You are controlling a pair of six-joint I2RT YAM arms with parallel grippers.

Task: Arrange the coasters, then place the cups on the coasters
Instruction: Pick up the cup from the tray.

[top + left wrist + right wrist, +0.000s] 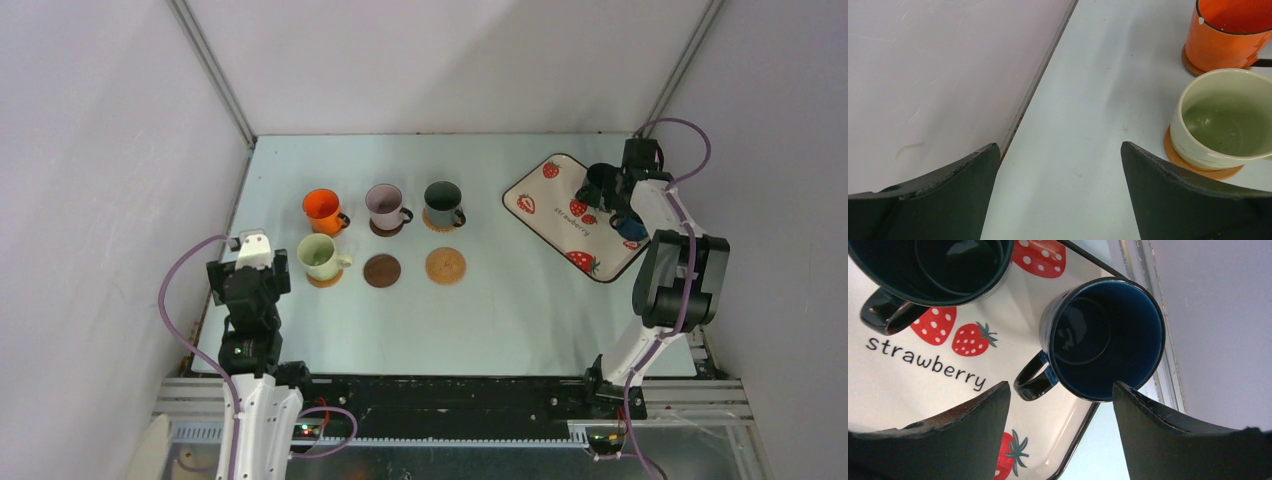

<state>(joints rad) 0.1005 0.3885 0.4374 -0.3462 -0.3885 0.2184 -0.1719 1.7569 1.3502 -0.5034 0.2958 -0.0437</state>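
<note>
Four cups stand on coasters at the left: an orange cup (322,207), a mauve-white cup (385,206), a dark green cup (442,203) and a pale green cup (319,257). A dark brown coaster (381,270) and a tan coaster (445,265) lie bare. On the strawberry tray (540,205) sit a dark green cup (948,265) and a navy cup (1103,335). My right gripper (1061,383) hangs open just above the navy cup, holding nothing. My left gripper (1059,145) is open over bare table left of the pale green cup (1225,122).
The left wall (938,75) meets the table just left of my left gripper. The tray lies close to the table's right edge (1168,370) and the right wall. The orange cup (1228,32) stands beyond the pale green one.
</note>
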